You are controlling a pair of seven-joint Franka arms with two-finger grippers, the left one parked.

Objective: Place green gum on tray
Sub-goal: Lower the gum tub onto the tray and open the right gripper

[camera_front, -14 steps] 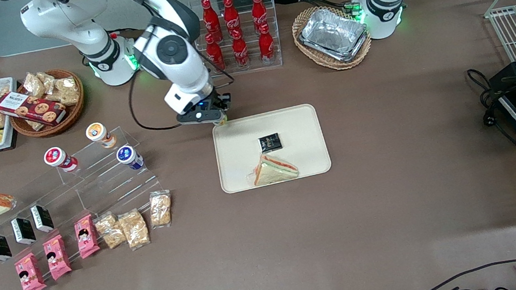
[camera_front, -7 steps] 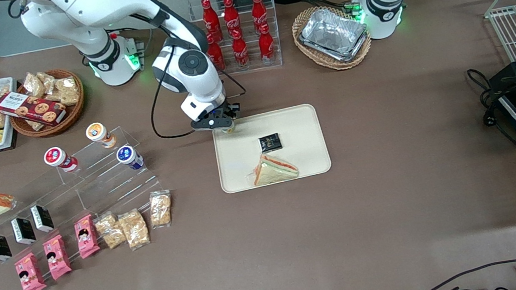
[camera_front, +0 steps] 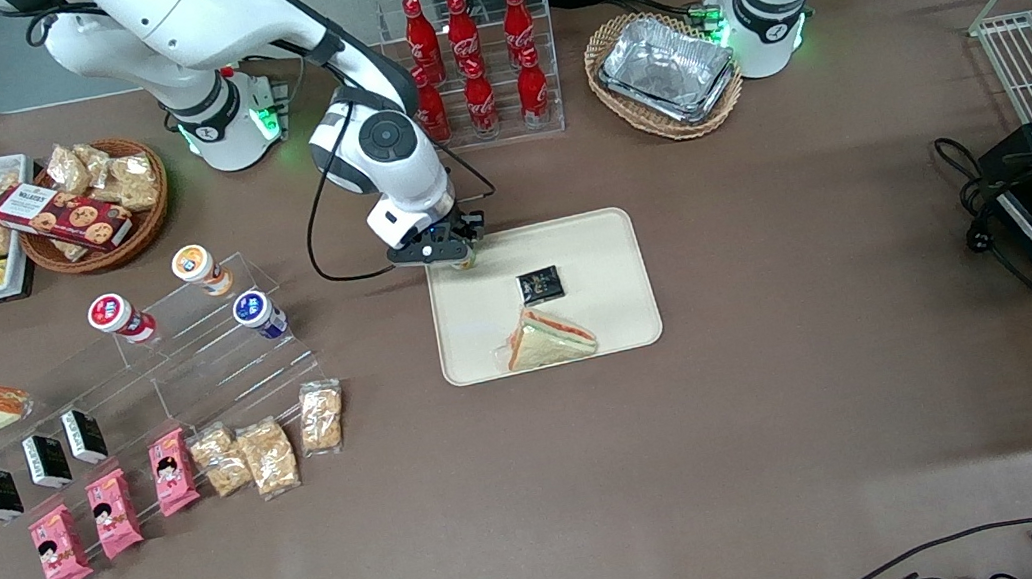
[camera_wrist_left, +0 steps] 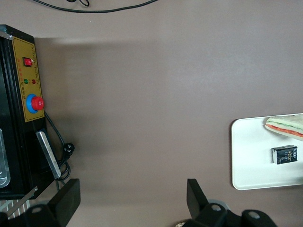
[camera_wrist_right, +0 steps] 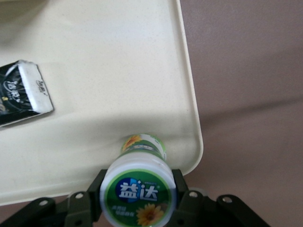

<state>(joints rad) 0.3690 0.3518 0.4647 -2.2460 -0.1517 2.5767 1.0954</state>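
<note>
My right gripper [camera_front: 454,256] is shut on the green gum [camera_wrist_right: 138,189], a small canister with a white-and-green lid and a green and yellow body. It holds the gum upright over the corner of the cream-beige tray [camera_front: 600,242] that is farthest from the front camera and toward the working arm's end. In the right wrist view the gum's base looks down at or just above the tray [camera_wrist_right: 109,71] close to its rounded corner. In the front view only a sliver of the gum [camera_front: 466,261] shows under the gripper.
On the tray lie a small black packet [camera_front: 540,283] and a wrapped sandwich [camera_front: 547,340]. A clear stepped stand [camera_front: 210,342] holds orange-, red- and blue-lidded canisters. A rack of red cola bottles [camera_front: 471,63] stands close to the arm. A basket with silver foil trays [camera_front: 665,72] is near the parked arm.
My gripper with the gum has moved from just outside the tray's corner to over the corner and come lower.
</note>
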